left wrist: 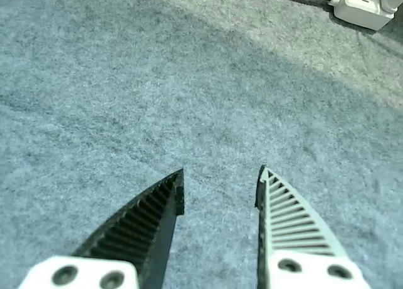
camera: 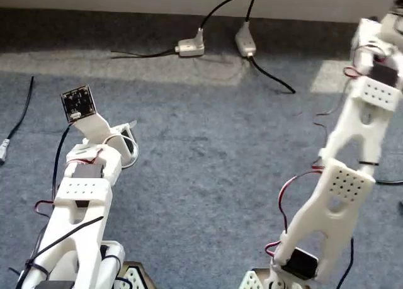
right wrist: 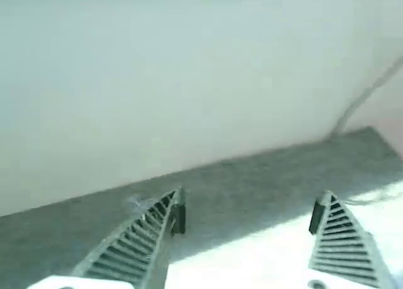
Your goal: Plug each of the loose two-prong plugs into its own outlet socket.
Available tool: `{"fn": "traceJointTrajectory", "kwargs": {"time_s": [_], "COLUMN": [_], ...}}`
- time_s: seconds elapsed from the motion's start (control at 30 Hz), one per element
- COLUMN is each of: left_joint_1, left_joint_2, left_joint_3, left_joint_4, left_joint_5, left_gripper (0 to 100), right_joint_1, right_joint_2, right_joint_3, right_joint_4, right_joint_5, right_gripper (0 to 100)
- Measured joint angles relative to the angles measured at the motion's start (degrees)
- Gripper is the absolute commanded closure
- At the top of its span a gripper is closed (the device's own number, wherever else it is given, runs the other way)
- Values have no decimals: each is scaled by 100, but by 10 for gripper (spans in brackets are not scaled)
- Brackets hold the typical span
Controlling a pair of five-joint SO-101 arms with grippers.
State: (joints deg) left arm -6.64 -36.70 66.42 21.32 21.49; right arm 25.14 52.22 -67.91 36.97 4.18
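Observation:
Two white connector pieces on black cords lie on the grey carpet by the far wall: one lies flat, the other is to its right. I cannot tell whether either pair is joined. My left gripper is open with nothing between its black and white fingers, low over bare carpet and well short of the nearer white piece. In the high view the left gripper is at the middle left. My right gripper is open and empty, raised and facing the pale wall.
The right arm stretches up the right side toward the far right corner. A black cable with a white end lies at the left edge. Another black cord trails across the carpet.

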Motion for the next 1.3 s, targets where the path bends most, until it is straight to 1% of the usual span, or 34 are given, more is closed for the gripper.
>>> {"fn": "traceJointTrajectory", "kwargs": {"time_s": [0.07,0.2,0.27,0.37,0.47,0.63,0.73,0.97,1.1,1.17,1.3], "left_joint_1": [0,0,0,0,0,0,0,0,0,9,88], "left_joint_2": [0,0,0,0,0,0,0,0,0,0,0], "left_joint_3": [0,0,0,0,70,79,79,79,79,79,79], "left_joint_4": [-70,-123,-123,-123,-141,-141,-141,-141,-141,-141,-141], "left_joint_5": [0,-9,-9,-9,-9,-9,0,0,0,0,-18], "left_gripper": [800,800,800,800,800,800,800,800,800,800,800], "right_joint_1": [615,1600,1943,2321,2505,2541,2549,2892,3138,3191,3209], "right_joint_2": [0,0,0,0,0,0,-9,-9,-9,-9,-44], "right_joint_3": [-9,387,721,949,949,695,624,941,1582,1969,2462], "right_joint_4": [44,88,273,1011,2180,4237,4844,5020,4633,4387,4193], "right_joint_5": [316,1284,1459,1433,1152,695,598,571,571,589,958], "right_gripper": [698,698,698,698,698,698,698,698,707,756,928]}}
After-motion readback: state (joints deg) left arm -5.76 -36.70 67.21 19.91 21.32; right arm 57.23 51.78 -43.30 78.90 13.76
